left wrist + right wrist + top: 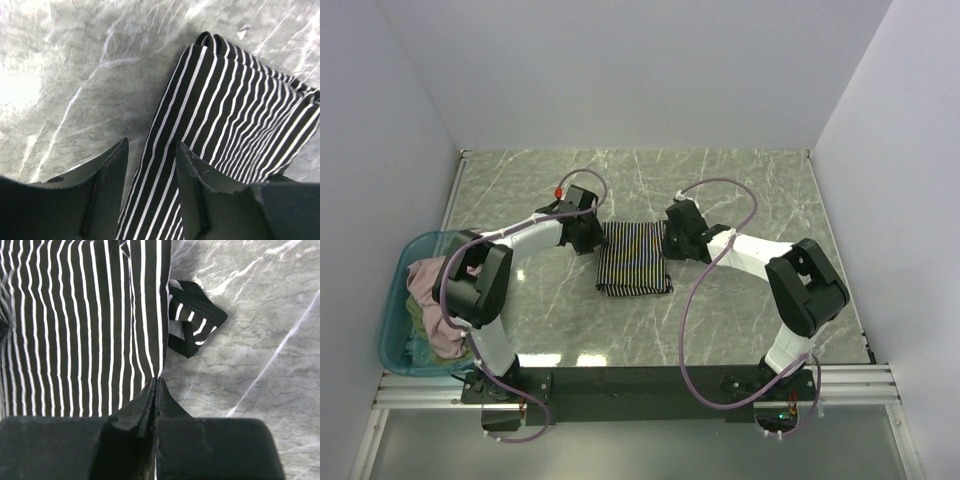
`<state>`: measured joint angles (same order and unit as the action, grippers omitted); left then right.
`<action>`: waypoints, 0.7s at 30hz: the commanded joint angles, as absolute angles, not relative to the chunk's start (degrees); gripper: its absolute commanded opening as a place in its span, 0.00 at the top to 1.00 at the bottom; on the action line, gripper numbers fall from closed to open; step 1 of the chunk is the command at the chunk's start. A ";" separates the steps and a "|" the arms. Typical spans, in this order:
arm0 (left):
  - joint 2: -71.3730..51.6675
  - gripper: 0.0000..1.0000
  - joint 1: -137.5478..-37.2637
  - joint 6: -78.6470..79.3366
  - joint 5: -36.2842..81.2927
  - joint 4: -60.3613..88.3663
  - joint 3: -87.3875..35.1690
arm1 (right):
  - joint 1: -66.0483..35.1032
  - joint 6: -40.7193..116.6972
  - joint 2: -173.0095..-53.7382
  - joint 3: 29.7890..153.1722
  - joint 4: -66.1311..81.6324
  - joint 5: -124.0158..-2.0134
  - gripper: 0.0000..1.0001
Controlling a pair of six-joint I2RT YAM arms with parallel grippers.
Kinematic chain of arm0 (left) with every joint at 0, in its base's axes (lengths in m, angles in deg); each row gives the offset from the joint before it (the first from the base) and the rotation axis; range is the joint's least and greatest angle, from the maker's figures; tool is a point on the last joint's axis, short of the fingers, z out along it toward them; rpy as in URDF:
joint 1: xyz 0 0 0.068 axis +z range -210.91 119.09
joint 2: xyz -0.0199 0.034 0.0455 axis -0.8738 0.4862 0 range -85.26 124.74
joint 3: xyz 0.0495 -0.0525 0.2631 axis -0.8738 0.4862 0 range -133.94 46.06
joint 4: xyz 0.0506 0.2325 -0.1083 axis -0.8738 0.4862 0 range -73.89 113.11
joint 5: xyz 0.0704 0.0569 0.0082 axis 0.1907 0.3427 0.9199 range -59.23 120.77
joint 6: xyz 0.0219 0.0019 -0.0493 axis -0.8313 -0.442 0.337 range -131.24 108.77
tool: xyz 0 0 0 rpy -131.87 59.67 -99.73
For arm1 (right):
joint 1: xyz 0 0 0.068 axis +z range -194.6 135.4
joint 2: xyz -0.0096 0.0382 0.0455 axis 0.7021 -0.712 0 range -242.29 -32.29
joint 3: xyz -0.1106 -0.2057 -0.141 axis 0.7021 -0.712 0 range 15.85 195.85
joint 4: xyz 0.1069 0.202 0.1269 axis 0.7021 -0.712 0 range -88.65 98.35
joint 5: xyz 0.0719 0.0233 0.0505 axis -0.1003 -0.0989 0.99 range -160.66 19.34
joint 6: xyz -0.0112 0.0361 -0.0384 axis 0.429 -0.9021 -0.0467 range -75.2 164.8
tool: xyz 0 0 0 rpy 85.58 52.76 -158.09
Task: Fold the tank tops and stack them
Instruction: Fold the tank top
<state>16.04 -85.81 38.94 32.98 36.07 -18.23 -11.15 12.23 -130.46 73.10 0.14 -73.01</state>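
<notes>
The black-and-white striped tank top (632,258) lies folded into a narrow rectangle at the middle of the table. My left gripper (592,240) is at its far left edge. In the left wrist view the gripper (150,145) is open, its jaws standing either side of the striped cloth's (225,115) edge. My right gripper (670,240) is at the far right edge. In the right wrist view it (156,380) is shut on the hem of the striped top (75,325). A dark-edged strap (195,315) sticks out on the table. A dusty pink top (430,285) and a pale green one (415,328) lie in the tub.
A teal plastic tub (392,330) stands at the table's left edge beside the left arm. Grey marble table (750,180) with white walls on three sides. A black rail runs along the near edge.
</notes>
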 commanded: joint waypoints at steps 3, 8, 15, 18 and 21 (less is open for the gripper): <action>16.69 0.51 -86.66 37.54 32.96 34.21 -16.52 | -13.39 10.27 -127.74 71.05 1.40 -73.91 1.00; 17.83 0.51 -87.89 37.46 33.66 34.30 -16.08 | -16.03 8.16 -129.76 67.62 5.44 -69.61 1.00; 17.84 0.49 -89.56 36.76 35.25 35.26 -16.95 | -17.09 6.92 -128.98 64.89 7.12 -67.05 0.91; 15.91 0.47 -89.65 35.00 35.07 35.97 -18.54 | -17.18 7.45 -126.08 65.24 5.19 -68.28 0.77; 13.36 0.45 -89.82 32.98 33.93 36.93 -19.94 | -17.35 7.71 -122.57 65.85 3.17 -68.46 0.65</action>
